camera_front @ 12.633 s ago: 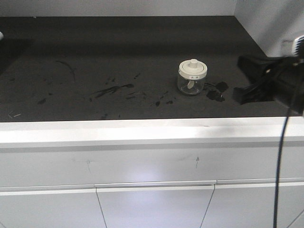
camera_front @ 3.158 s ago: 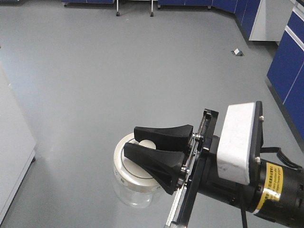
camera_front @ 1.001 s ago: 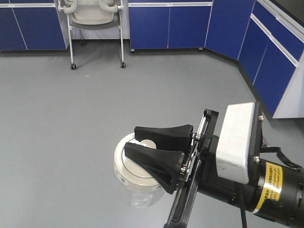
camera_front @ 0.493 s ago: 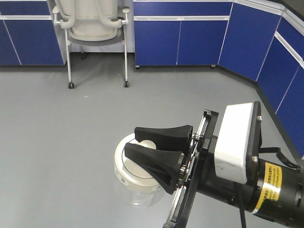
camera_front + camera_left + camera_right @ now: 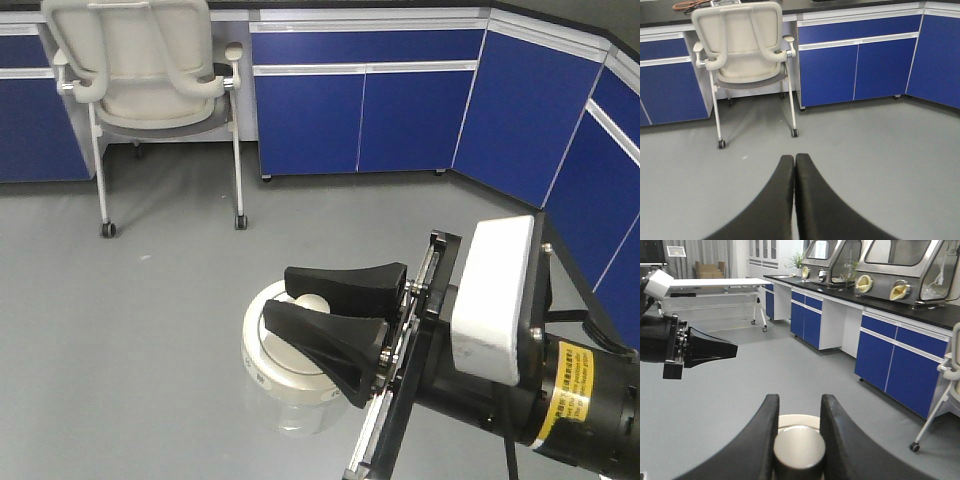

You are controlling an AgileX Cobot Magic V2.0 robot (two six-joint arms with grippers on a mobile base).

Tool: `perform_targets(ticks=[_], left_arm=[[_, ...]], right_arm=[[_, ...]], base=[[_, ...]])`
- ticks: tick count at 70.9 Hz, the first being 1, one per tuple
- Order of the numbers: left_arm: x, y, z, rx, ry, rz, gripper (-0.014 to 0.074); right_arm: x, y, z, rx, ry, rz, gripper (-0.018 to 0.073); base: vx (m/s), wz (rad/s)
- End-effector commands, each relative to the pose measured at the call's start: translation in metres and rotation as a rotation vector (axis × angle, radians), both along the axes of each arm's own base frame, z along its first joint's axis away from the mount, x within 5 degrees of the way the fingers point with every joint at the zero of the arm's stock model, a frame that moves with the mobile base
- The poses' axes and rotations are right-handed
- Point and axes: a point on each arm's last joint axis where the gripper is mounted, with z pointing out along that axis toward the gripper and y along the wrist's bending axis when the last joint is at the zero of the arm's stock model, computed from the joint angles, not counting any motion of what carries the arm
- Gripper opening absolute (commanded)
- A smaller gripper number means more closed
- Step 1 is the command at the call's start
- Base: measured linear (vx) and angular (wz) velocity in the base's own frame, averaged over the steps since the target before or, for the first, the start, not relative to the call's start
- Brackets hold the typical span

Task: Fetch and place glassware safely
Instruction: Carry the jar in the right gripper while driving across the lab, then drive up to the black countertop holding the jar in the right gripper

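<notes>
The glassware, a squat clear jar [image 5: 288, 414] with a cream-white lid [image 5: 272, 362], hangs in the air over the grey floor. My right gripper [image 5: 280, 292] is shut on the lid's central knob [image 5: 308, 301]. In the right wrist view the two black fingers [image 5: 765, 425] clamp the round knob [image 5: 799, 450], with the lid's rim [image 5: 799, 418] behind it. My left gripper [image 5: 794, 158] is shut and empty, with its fingers pressed together. It also shows in the right wrist view [image 5: 734, 349] at the left, apart from the jar.
A cream office chair [image 5: 140, 60] on castors stands ahead at the left. Blue cabinets [image 5: 400, 110] line the far wall and the right side. In the right wrist view there are lab benches with glove boxes [image 5: 890, 265] and a white table [image 5: 715, 285].
The jar that stood on the black counter is now held by its knob. In the last second the chair and cabinets have slid left and down in view. The grip is unchanged.
</notes>
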Motion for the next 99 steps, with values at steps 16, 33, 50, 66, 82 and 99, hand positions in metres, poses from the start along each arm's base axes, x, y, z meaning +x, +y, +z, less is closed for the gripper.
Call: perform_targets(ticks=[16,33,50,66,82,99], left_arm=[[0.0016,-0.0006,0.0146,-0.016,-0.088,-0.004,-0.0007],[0.0016,-0.0006,0.0146,-0.016,-0.088,-0.004,-0.0007],[0.0016,-0.0006,0.0146,-0.016,-0.088,-0.004,-0.0007],[0.0016,-0.0006,0.0146,-0.016,-0.088,-0.004,-0.0007],[0.0016,-0.0006,0.0146,-0.016,-0.088,-0.004,-0.0007],[0.0016,-0.0006,0.0146,-0.016,-0.088,-0.004,-0.0007]], right_arm=[[-0.004,-0.0002,0.0219,0.103,-0.054,0.032,-0.0003],[-0.0036,-0.0003,0.0215,0.099,-0.052,0.028,-0.0003],[-0.0036,-0.0003,0.0215,0.099,-0.052,0.028,-0.0003],[-0.0036,-0.0003,0.0215,0.099,-0.052,0.028,-0.0003],[-0.0037,-0.0003,0.0216,0.1,-0.052,0.029,-0.0003],[-0.0037,-0.0003,0.0216,0.1,-0.052,0.029,-0.0003]], base=[[0.46,-0.14],[0.39,-0.33],[0.32,-0.61],[0.28,-0.84],[0.25,-0.89],[0.24,-0.81]])
